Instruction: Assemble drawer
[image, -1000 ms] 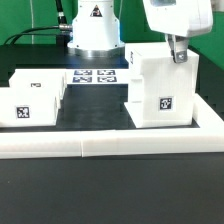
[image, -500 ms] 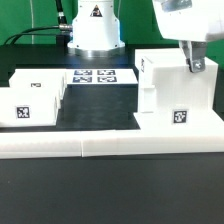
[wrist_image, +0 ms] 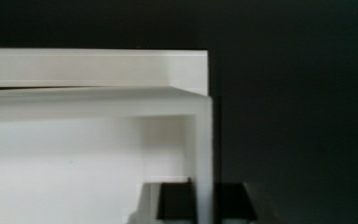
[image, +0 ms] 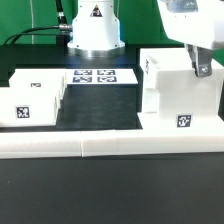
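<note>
Base: glossy white rounded robot column (image: 95, 30), grey-blue shading low down | Marking: small black-and-white emblem (image: 93, 10) on its front | End: boxy white two-finger gripper (image: 203, 68), smooth shell | Tips: slim dark fingers (wrist_image: 169, 205), squared black ends

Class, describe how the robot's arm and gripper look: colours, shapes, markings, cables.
The arm's wrist housing is smooth, rounded and white. The gripper below it has slim dark grey fingers, black and blocky in the wrist view. The arm's base at the back is white with a dark mark; black cables run beside it. No lettering is legible.
</note>
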Motion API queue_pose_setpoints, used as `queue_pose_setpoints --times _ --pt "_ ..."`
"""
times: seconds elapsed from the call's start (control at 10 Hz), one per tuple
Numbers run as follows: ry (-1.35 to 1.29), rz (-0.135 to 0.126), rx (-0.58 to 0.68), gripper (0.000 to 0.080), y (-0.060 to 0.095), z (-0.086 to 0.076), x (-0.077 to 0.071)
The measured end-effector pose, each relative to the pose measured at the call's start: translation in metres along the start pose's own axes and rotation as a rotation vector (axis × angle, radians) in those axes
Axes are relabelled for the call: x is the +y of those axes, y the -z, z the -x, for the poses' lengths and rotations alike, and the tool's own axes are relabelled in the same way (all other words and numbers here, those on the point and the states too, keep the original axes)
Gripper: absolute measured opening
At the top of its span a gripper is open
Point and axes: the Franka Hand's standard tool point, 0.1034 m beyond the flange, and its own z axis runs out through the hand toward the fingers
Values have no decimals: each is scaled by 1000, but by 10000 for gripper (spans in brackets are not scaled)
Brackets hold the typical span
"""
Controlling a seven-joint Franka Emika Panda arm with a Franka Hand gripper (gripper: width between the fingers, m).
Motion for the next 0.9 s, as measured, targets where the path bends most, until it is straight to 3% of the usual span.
queue_pose_setpoints --times 0.1,0.3,0.4,0.6,0.9 --pt "5 1 0 39 0 0 0" --pt "14 1 0 373 -1 1 0" --pt "19 1 0 373 -1 1 0" --pt "25 1 0 620 -1 1 1" --pt "33 1 -1 648 -1 2 1"
